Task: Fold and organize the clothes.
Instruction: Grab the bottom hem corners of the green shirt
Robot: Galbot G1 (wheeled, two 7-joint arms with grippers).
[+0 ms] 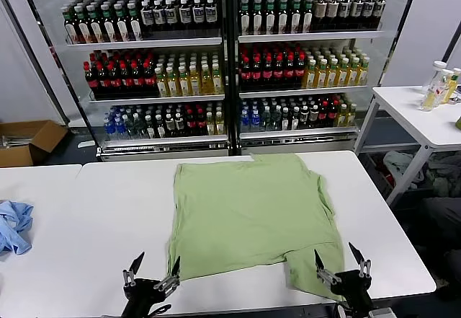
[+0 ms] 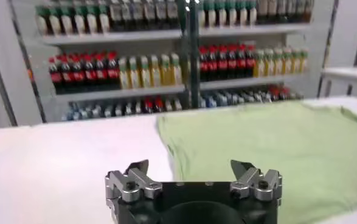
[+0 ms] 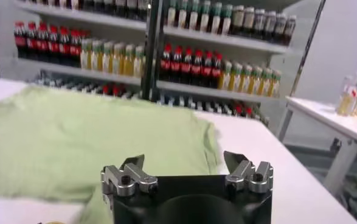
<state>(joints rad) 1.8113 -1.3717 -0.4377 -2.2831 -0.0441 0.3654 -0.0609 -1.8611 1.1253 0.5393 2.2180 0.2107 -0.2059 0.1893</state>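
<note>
The light green shirt (image 1: 252, 217) lies spread flat on the white table (image 1: 101, 239), plain side up, with one sleeve reaching toward the near right edge. My left gripper (image 1: 154, 266) hovers open at the table's near edge, just left of the shirt's near left corner. On the right, my right gripper (image 1: 338, 257) is open above the near right sleeve. In the left wrist view the left gripper (image 2: 190, 165) has the shirt (image 2: 275, 146) ahead and to one side. The right wrist view shows the right gripper (image 3: 184, 159) with the shirt (image 3: 75, 140) beyond it. Nothing is held.
A crumpled light blue garment (image 1: 13, 226) lies at the table's left edge. Drink shelves (image 1: 223, 58) stand behind the table. A second white table (image 1: 425, 116) with bottles is at the far right, and a cardboard box (image 1: 25, 141) sits on the floor at left.
</note>
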